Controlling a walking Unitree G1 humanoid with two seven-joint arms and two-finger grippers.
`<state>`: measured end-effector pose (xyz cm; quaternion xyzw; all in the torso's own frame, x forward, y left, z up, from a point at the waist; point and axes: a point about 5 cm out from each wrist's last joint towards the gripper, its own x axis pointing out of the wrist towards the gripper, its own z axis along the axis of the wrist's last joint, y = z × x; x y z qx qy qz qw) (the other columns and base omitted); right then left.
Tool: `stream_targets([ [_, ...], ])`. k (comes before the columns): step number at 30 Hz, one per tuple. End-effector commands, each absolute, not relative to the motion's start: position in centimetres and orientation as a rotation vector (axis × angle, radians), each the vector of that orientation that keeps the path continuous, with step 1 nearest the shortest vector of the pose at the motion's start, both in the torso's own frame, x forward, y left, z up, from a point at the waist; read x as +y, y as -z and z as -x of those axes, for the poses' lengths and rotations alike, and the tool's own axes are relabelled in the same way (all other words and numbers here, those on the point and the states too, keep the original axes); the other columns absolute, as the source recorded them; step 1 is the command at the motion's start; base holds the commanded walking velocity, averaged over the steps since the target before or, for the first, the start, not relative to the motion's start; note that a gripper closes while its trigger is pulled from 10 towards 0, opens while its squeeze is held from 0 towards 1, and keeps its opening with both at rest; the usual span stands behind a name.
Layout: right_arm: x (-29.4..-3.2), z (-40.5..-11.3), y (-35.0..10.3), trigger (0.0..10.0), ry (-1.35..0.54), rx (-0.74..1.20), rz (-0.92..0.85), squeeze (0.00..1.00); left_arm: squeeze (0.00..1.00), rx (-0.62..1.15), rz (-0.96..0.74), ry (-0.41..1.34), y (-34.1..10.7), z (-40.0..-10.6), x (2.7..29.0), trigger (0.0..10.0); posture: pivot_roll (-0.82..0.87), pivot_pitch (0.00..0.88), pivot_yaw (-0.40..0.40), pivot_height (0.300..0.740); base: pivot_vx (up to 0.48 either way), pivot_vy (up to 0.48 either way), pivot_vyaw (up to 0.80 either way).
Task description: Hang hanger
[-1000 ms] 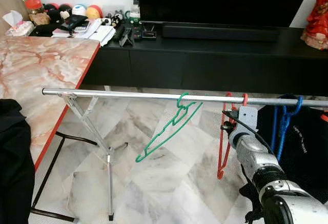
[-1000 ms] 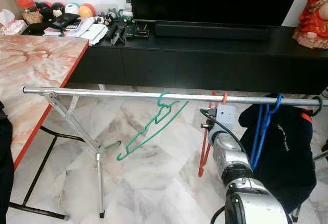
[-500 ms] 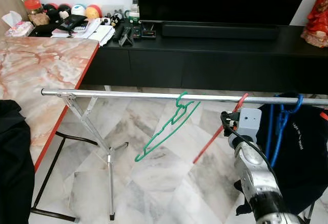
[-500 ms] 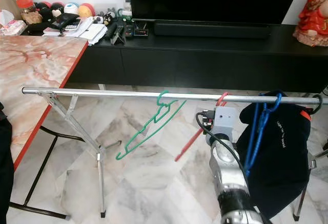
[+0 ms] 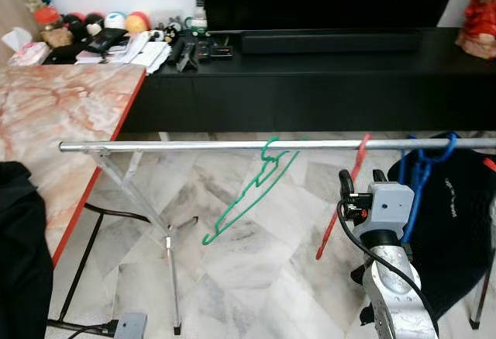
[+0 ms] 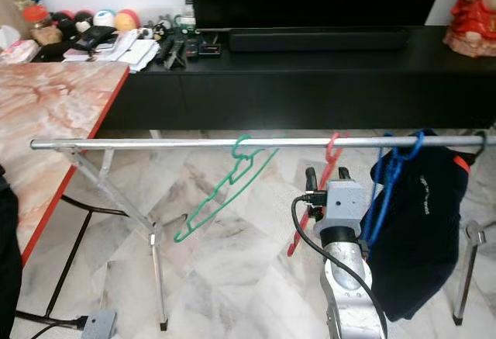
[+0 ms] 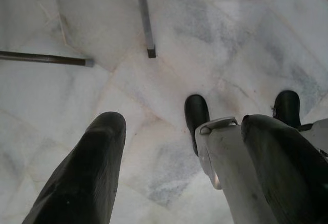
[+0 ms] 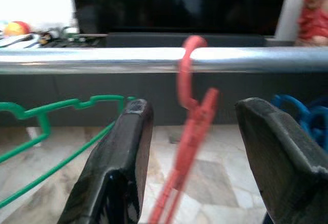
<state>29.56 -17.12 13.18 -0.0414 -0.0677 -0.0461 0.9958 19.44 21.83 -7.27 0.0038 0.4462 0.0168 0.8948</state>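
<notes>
While the red hanger (image 8: 192,126) hangs hooked over the rail (image 8: 102,60) just ahead, the right end effector (image 8: 192,147) stands spread apart, straddling it untouched.

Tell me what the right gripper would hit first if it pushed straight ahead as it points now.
Most likely the red hanger, which hangs from the rail between the open jaws of the right gripper. Behind it comes the rail itself, though depth is hard to judge.
</notes>
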Motion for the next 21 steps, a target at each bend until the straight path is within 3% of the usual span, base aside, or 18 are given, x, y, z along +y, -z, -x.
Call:
stream_targets([
  [1,-17.3,-29.1,-13.4,10.0,0.12,-0.136,0.073,0.0,0.0,0.96,-0.019,-0.046,7.6,-18.9,22.1,10.0,-0.21,0.124,0.078,0.74,0.0,0.0,0.0],
  [8,-16.8,-29.2,-13.7,10.0,0.109,-0.136,0.089,0.0,0.0,0.982,-0.039,-0.035,7.6,-19.1,21.6,10.0,-0.24,0.115,0.137,0.74,0.0,0.0,0.0],
  [15,-17.0,-29.2,-13.8,10.0,0.109,-0.134,0.098,0.0,0.0,0.966,-0.041,-0.036,7.3,-20.1,20.9,10.0,-0.25,0.102,0.142,0.74,0.0,0.0,0.0],
  [21,-16.9,-29.4,-13.6,10.0,0.09,-0.12,0.107,0.0,0.0,0.979,-0.04,-0.05,7.6,-19.1,21.9,10.0,-0.24,0.091,0.142,0.74,0.0,0.0,0.0],
])
